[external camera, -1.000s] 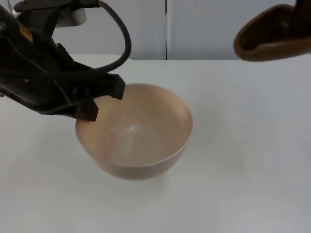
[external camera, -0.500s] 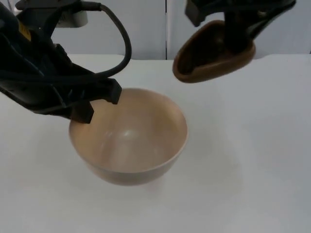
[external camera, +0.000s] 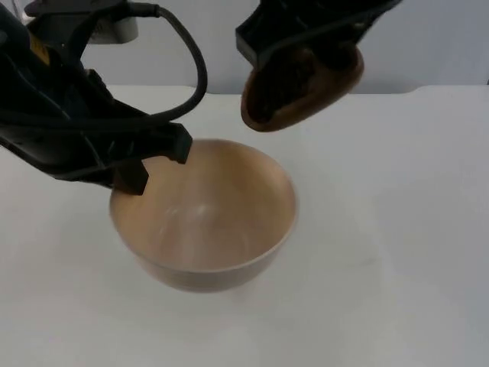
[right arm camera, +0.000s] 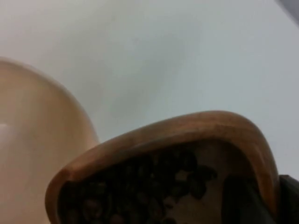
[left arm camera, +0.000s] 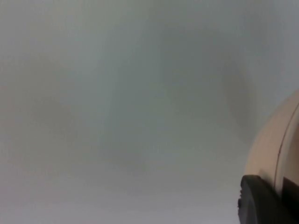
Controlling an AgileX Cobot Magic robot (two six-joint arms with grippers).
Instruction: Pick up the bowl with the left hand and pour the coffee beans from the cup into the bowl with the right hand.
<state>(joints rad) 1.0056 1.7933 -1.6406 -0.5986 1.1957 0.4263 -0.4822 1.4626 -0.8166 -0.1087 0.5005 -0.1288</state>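
**Both arms up, both grippers closed on their loads**

The left arm reaches in from the upper left, its wrist angled down and toward the centre. The left gripper point(external camera: 157, 164) clamps the bowl point(external camera: 202, 218) at its near-left rim, one finger inside and one outside. The right arm comes in from the upper right, wrist rolled over. The right gripper point(external camera: 306, 46) grips the cup point(external camera: 302, 88), tipped mouth-down.

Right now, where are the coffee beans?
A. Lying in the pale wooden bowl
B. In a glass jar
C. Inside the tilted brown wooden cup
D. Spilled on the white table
C: the right wrist view shows dark coffee beans inside the tilted brown wooden cup, while the pale wooden bowl below holds none.
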